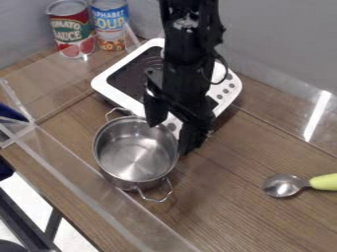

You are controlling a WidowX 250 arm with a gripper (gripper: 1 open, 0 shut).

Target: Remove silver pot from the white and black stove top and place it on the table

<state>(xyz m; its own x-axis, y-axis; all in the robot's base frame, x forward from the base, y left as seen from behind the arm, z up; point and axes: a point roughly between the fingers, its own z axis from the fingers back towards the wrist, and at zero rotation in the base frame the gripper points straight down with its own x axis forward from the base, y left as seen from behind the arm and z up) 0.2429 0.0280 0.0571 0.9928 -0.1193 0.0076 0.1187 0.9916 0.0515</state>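
Claw (178, 123) dark, pointing down, jaws spread wide, nothing held between them. It hangs at the far right edge of the pot (136, 152), between pot and stove; whether a fingertip brushes the rim is hard to judge from this angle. Arm (192, 44) black, coming down from the top of the view, across the middle of the stove.

Pot sits upright on the table (243, 202), off the stove, its shiny inside bare to view. Two wire loop handles: one toward the stove, at upper left, one at lower right.

Stove (125, 79) lies behind the pot, white-rimmed, black-topped, partly hidden by the arm; the button panel shows on its right side.

Farther out, at right: spoon (282, 185), metal bowl toward the pot, pale green handle running off the view's edge. At upper left, beyond the stove, two cans stand side by side: tomato sauce (71, 27), red and white, and soup (110, 22), blue-labelled.
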